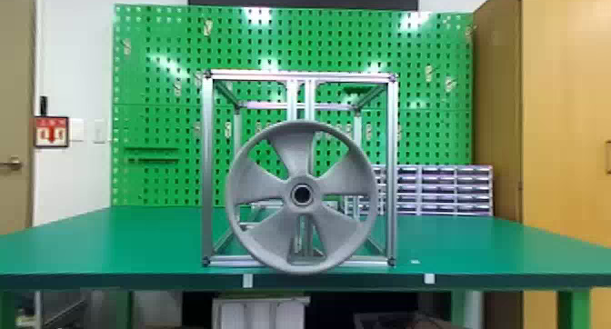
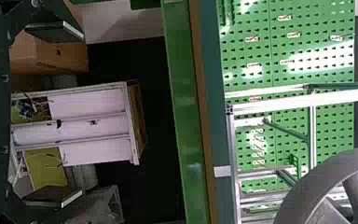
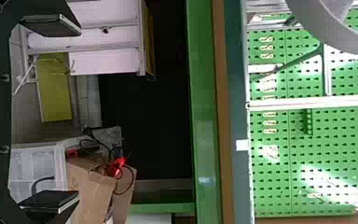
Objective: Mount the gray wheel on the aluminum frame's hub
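"Where is the gray wheel (image 1: 268,235) sitting?"

"It is standing upright at the front of the aluminum frame (image 1: 207,169), covering the lower middle. Its bottom rim is overlapping the frame's bottom bar in the head view. I cannot tell whether it is touching the bench (image 1: 136,241)."

"And which way is it pointing?"

"Its flat face is turning squarely toward the robot, so its axle line is running front to back. The dark center hole (image 1: 301,195) is facing straight out. Five broad spokes are fanning from it: one is pointing nearly straight up, two are reaching out to the sides, and two are slanting down."

"Is it seating properly on the hub?"

"The wheel is hiding that joint, so I cannot tell. Behind it, two close middle posts (image 1: 310,98) are running upright, and the boxy frame is standing square on the bench, its front facing the robot."

"What are the pincers doing?"

"The left pincer (image 2: 77,114) is hanging empty, its two fingers standing wide apart. The right pincer (image 3: 77,113) is holding nothing either, its fingers spread just as wide. The wheel is standing well apart from both."

"Anything around it?"

"A green pegboard (image 1: 318,42) is rising behind the frame, a small drawer unit (image 1: 436,189) is sitting toward the right rear, and a wooden cabinet (image 1: 563,123) is standing at the far right."
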